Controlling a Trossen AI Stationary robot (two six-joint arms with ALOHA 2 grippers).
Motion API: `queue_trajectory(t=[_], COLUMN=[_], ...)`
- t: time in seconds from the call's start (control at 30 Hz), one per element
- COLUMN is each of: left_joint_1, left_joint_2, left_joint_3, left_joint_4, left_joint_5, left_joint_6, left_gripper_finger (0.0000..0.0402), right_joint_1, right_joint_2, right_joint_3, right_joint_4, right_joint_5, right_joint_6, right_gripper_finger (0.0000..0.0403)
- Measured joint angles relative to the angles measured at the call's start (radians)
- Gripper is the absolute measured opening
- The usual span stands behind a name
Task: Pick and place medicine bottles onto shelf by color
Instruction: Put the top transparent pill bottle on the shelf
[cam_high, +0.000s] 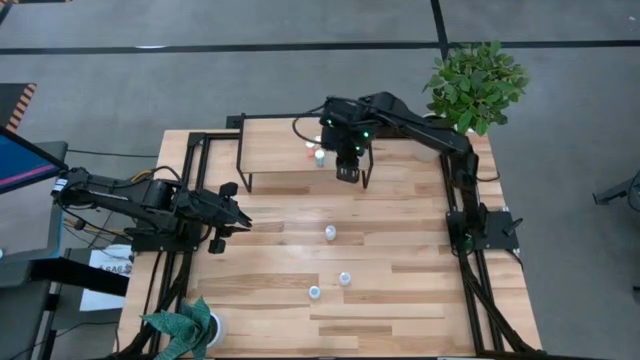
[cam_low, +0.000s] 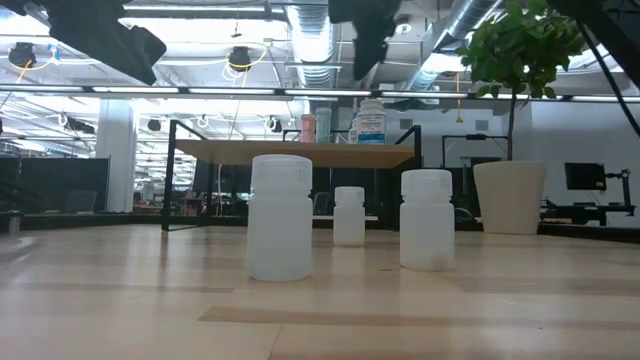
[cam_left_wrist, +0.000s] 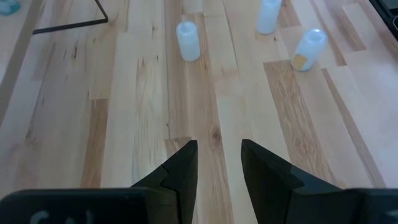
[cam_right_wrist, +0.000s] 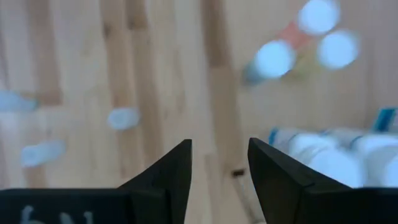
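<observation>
Your right hand (cam_high: 348, 175) hangs open and empty at the front edge of the shelf (cam_high: 275, 145), where some bottles (cam_high: 319, 156) already stand. 3 bottles (cam_high: 330, 232) wait mid-table. Your left hand (cam_high: 240, 222), also open and empty, waits near the table's left edge. If you turn the right arm low, I think it can knock the shelved bottles.

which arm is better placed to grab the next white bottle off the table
Probably the right. The right gripper hangs open and empty at the shelf's front edge, nearer the closest bottle. The left gripper, also open, waits at the table's left side.
</observation>
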Motion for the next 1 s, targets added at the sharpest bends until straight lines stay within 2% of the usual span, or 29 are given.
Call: queue_trajectory(t=[0.1, 0.3, 0.47, 0.6, 0.8, 1.0], left_joint_1=[0.0, 0.0, 0.0, 0.0, 0.0, 0.0], left_joint_2=[-0.001, 0.0, 0.0, 0.0, 0.0, 0.0], left_joint_3=[0.0, 0.0, 0.0, 0.0, 0.0, 0.0], left_joint_4=[0.001, 0.006, 0.008, 0.009, 0.009, 0.013], left_joint_5=[0.0, 0.0, 0.0, 0.0, 0.0, -0.001], left_joint_6=[0.0, -0.006, -0.035, -0.034, -0.035, -0.036], left_gripper_finger=[0.0109, 0.0109, 0.0109, 0.0109, 0.0109, 0.0109], right_joint_1=[0.036, 0.13, 0.204, 0.261, 0.364, 0.516], right_joint_2=[-0.015, -0.078, -0.187, -0.33, -0.612, -0.911], right_joint_3=[-0.002, -0.008, -0.125, -0.325, -0.76, -1.196], right_joint_4=[-0.066, -0.057, -0.056, 0.009, 0.262, 0.518], right_joint_5=[-0.002, -0.008, -0.008, -0.008, -0.002, 0.075], right_joint_6=[0.027, -0.005, 0.012, 0.083, 0.217, 0.51], right_gripper_finger=[0.0174, 0.0168, 0.0163, 0.0158, 0.0147, 0.0134])
